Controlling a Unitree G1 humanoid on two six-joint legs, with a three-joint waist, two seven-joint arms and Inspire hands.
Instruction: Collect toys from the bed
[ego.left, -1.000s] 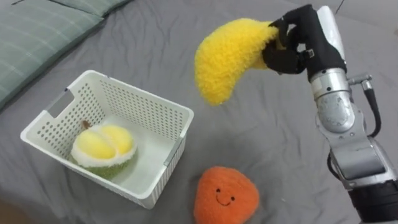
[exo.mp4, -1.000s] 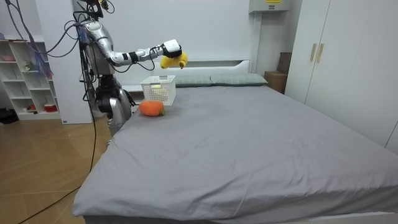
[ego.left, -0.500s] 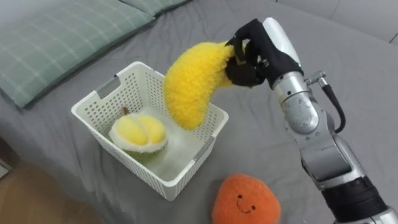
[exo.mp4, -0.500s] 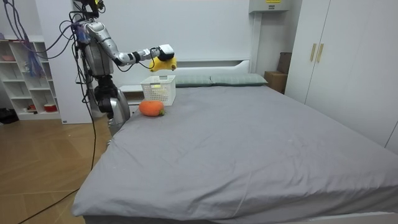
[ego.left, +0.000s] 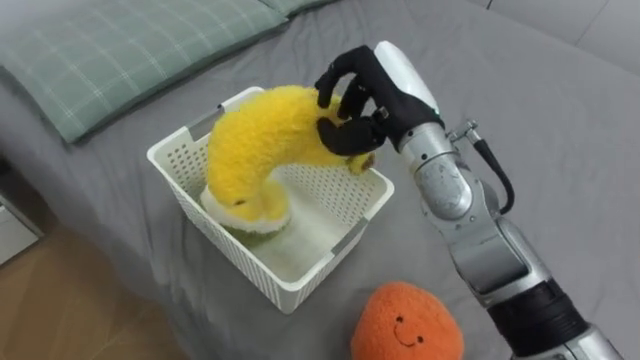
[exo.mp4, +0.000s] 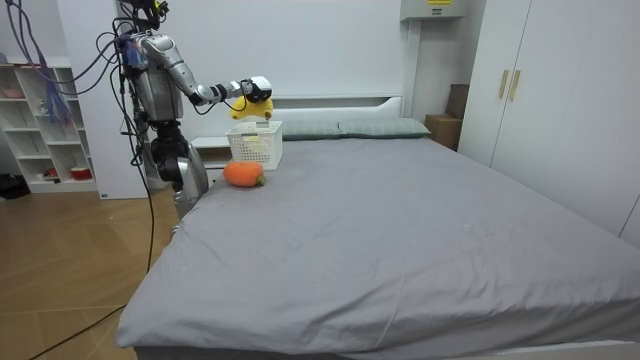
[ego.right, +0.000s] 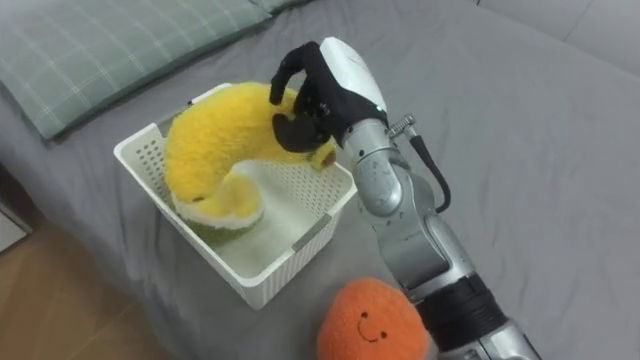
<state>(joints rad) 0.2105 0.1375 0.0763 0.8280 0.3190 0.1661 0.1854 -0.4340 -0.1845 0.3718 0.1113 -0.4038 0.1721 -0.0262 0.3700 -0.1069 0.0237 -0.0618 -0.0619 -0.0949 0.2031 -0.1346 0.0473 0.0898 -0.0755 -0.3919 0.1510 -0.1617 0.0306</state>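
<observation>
Your right hand (ego.left: 365, 105) has its fingers loosening round one end of the banana (ego.left: 255, 140), so it's being let go. The banana hangs in a curve over the basket (ego.left: 250, 272), with its lower end about level with the rim, above the durian (ego.left: 268, 212) on the basket floor. Near the basket's closest corner, the orange toy (ego.left: 405, 325) lies on the bed (ego.left: 540, 120), smiley side up. A checked pillow (ego.left: 110, 50) sits past the basket. In the room view your robot stands by the bed's head end, arm stretched over the basket.
</observation>
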